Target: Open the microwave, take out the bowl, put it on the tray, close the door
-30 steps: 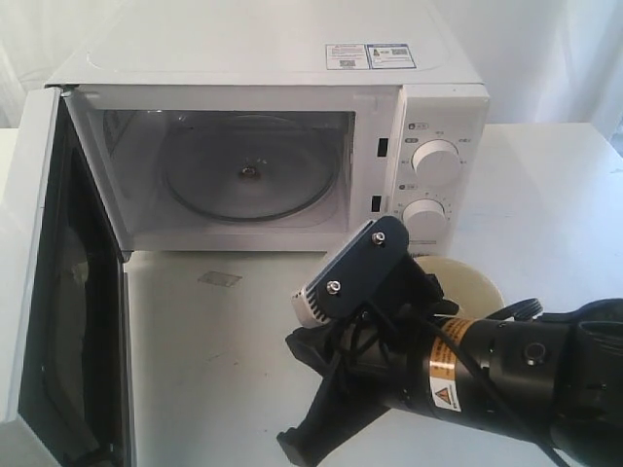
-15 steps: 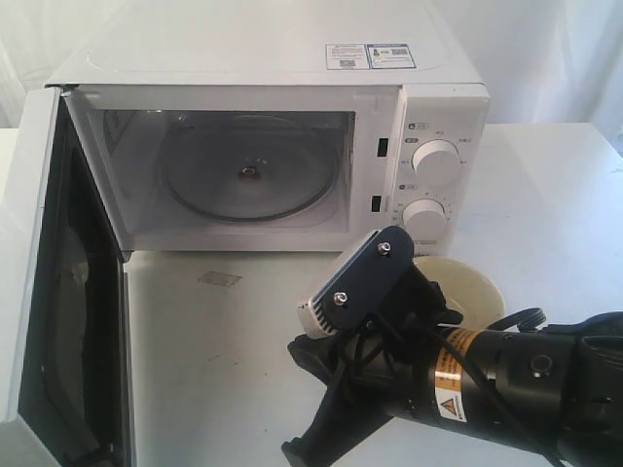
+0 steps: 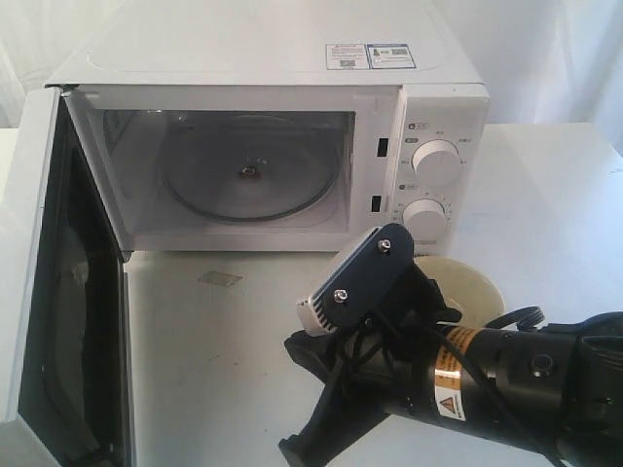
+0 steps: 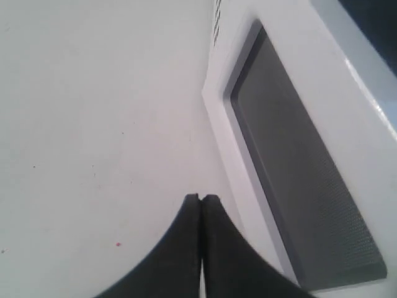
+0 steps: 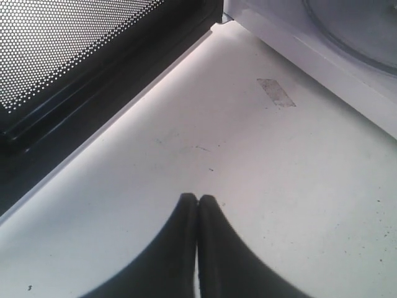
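Well, the bowl (image 3: 472, 277) is out of the oven: it sits on the white table (image 3: 555, 195) just in front of the microwave (image 3: 243, 58), below the two round knobs (image 3: 435, 162), and my right arm (image 3: 506, 379) hides its near edge. I cannot tell whether anything lies under it. The oven's cavity holds only the glass turntable (image 3: 248, 175). The door (image 3: 29, 243) stands swung wide to the left, its dark window facing the cavity.

My right pincer (image 5: 198, 198) is closed on nothing, its two black fingertips pressed together, and it hangs over bare table between the door's lower edge and the oven's front sill. A faint grey patch (image 5: 276, 92) marks the tabletop beyond it.

My left pincer (image 4: 200, 197) is likewise closed and empty, above the table just beside the door's outer face. It does not show in the exterior view.
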Available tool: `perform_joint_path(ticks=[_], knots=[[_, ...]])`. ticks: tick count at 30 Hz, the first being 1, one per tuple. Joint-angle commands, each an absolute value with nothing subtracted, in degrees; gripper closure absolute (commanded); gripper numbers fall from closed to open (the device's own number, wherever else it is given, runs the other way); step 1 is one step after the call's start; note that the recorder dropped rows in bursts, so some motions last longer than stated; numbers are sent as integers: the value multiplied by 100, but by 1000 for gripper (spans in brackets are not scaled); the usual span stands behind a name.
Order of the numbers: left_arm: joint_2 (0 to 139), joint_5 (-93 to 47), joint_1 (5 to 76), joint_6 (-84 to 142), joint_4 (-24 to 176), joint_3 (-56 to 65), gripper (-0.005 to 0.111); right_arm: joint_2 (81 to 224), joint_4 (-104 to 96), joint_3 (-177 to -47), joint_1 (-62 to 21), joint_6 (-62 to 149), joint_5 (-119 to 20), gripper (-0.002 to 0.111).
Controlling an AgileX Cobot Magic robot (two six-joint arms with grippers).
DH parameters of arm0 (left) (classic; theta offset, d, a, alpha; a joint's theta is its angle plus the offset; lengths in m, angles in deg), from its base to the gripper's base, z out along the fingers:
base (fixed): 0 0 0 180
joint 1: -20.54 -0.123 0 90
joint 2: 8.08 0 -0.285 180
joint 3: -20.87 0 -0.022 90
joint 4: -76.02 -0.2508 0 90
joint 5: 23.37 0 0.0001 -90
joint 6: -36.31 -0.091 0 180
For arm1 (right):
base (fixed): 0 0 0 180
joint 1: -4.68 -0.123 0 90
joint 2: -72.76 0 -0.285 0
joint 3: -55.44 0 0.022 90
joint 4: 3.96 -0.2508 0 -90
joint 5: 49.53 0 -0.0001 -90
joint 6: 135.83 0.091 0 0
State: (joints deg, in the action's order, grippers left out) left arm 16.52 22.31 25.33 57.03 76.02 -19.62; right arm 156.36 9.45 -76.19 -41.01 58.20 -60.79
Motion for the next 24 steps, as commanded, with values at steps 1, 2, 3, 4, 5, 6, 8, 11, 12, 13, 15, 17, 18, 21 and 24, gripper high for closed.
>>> perform_joint_path(ticks=[1,2,3,4,5,6,8,11,12,13,15,17,18,21,24], knots=[[2269,2314,2522,5300,7602,-1789,107,15598,937,-7585,-4114,5788,-6255,108],[2393,2241,2522,5287,7602,-1800,107,15598,937,-7585,-4114,5788,-6255,108],[2493,2154,2522,5287,7602,-1800,107,15598,937,-7585,-4114,5788,-6255,108],[2551,2055,2522,5287,7602,-1800,107,15598,937,-7585,-4114,5788,-6255,108],[2588,1963,2522,5287,7602,-1800,107,15598,937,-7585,-4114,5788,-6255,108],[2613,1877,2522,5287,7602,-1800,107,15598,937,-7585,-4114,5788,-6255,108],[2624,1638,2522,5392,7674,-1800,107,15598,937,-7585,-4114,5788,-6255,108],[2660,1214,2522,5101,8164,-1827,107,15598,937,-7585,-4114,5788,-6281,108],[2687,1088,2522,4783,8351,-1825,107,15598,937,-7585,-4114,5788,-6294,108],[2724,1046,2522,4595,8505,-1825,107,15598,937,-7585,-4114,5788,-6294,108],[2865,1011,2522,4048,8989,-1825,107,15598,937,-7585,-4114,5788,-6337,108],[3199,1230,2522,2670,9573,-1825,107,15575,937,-7585,-4114,5788,-6421,108],[3298,1271,2522,2471,9672,-1825,107,15538,937,-7585,-4114,5788,-6432,108],[3811,1021,2522,2176,9932,-1825,107,15004,976,-7585,-4318,5788,-6471,108],[4264,998,2522,1431,10495,-1825,107,14278,977,-7585,-4513,5788,-6410,108]])
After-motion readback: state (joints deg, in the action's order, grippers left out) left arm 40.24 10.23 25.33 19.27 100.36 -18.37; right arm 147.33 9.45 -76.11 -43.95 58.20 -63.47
